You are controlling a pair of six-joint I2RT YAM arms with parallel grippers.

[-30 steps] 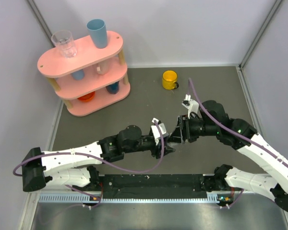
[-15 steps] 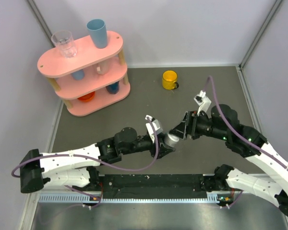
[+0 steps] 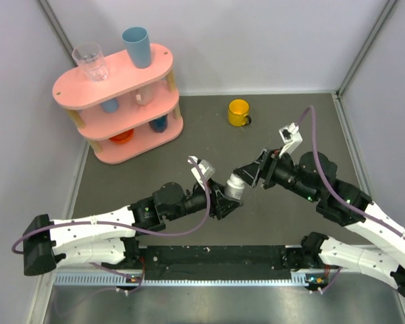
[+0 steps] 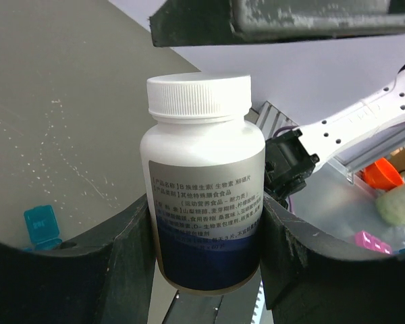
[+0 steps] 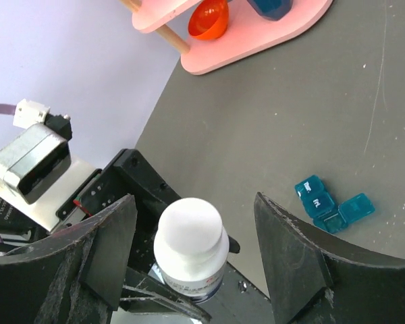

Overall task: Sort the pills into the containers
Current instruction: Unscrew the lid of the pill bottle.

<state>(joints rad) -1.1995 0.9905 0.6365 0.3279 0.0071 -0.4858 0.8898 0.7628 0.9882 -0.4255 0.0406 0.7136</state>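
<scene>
My left gripper [image 3: 224,200] is shut on the body of a white pill bottle [image 3: 234,187] with a white screw cap [image 4: 198,96]; its dark fingers [image 4: 115,246] press both sides of the label. The bottle tilts toward my right gripper [image 3: 251,173], which stands open, its fingers either side of the cap [image 5: 191,221] without touching it. The containers, a small teal pill box [image 5: 329,202], lie on the grey table; in the left wrist view only a corner of the pill box [image 4: 40,227] shows. No loose pills are visible.
A pink three-tier shelf [image 3: 118,101] stands at the back left, carrying a clear glass [image 3: 90,62], a blue cup [image 3: 136,46] and more cups lower down. A yellow mug [image 3: 239,112] sits at the back centre. Grey walls close in the table.
My right gripper has opened wider and drawn back up, off the bottle. My left arm has turned the bottle and tipped its cap up into view.
</scene>
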